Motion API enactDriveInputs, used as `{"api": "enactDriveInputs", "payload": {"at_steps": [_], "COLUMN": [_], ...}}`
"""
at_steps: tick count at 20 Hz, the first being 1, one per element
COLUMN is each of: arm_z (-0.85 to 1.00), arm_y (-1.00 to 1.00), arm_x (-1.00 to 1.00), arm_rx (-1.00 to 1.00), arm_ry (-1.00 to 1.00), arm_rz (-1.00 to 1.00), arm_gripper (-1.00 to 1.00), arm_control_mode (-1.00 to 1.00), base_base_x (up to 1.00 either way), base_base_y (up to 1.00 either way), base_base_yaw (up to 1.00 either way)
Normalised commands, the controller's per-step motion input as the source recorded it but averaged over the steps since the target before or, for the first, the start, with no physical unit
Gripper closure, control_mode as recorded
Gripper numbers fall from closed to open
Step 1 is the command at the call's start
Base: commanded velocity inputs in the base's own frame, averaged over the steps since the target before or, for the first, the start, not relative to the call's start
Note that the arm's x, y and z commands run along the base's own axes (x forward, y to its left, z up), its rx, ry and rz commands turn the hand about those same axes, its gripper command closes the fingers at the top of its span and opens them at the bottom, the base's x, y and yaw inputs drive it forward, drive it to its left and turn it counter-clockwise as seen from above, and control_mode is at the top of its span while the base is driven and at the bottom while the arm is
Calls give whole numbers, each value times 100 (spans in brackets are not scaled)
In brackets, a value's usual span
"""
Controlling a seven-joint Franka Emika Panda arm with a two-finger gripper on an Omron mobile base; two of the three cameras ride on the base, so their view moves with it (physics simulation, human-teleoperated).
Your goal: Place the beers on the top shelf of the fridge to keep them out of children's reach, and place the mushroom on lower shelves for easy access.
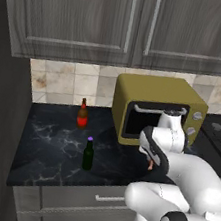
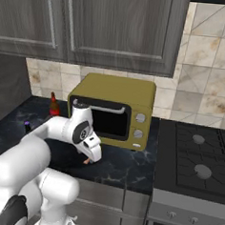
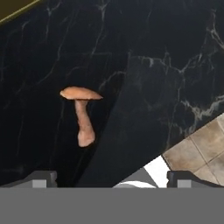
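- On the black marble counter (image 1: 52, 139), left of the yellow toaster oven (image 1: 155, 109), the two beers stood upright and apart: the brown bottle (image 1: 83, 114) near the tiled backsplash (image 1: 61, 82), the green bottle (image 1: 89, 154) nearer the counter's front edge, with open counter around both.
- Just in front of the oven, the gripper (image 3: 111, 177) hung over the counter with its fingers spread wide, holding nothing.
- Below it, the mushroom (image 3: 81, 114) lay on its side on the marble, clear of both fingertips (image 3: 40, 178) and with bare counter on every side.
- Beside the oven's right, a dark stovetop (image 2: 197, 159) met the counter's end.
- Left of the oven, a tall dark panel (image 1: 0, 115) bounded the counter; whether it was the fridge could not be told.
- From the right base view, the arm hid most of the green bottle, and the mushroom showed as a small pink fleck under the hand.
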Motion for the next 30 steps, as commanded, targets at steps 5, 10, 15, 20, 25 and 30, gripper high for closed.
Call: {"api": "enactDriveInputs", "payload": {"at_steps": [5,10,15,20,25,30], "arm_z": [-22,-19,-19,-18,-18,-19], "arm_y": [0,0,0,0,0,0], "arm_x": [20,19,17,15,12,10], "arm_rx": [0,0,0,0,0,0], "arm_ry": [0,0,0,0,0,0], "arm_rz": [0,0,0,0,0,0], "arm_gripper": [-100,-100,-100,-100,-100,-100], "arm_control_mode": [-100,-100,-100,-100,-100,-100], "base_base_x": [0,0,0,0,0,0], "base_base_y": [0,0,0,0,0,0], "base_base_yaw": [0,0,0,0,0,0]}}
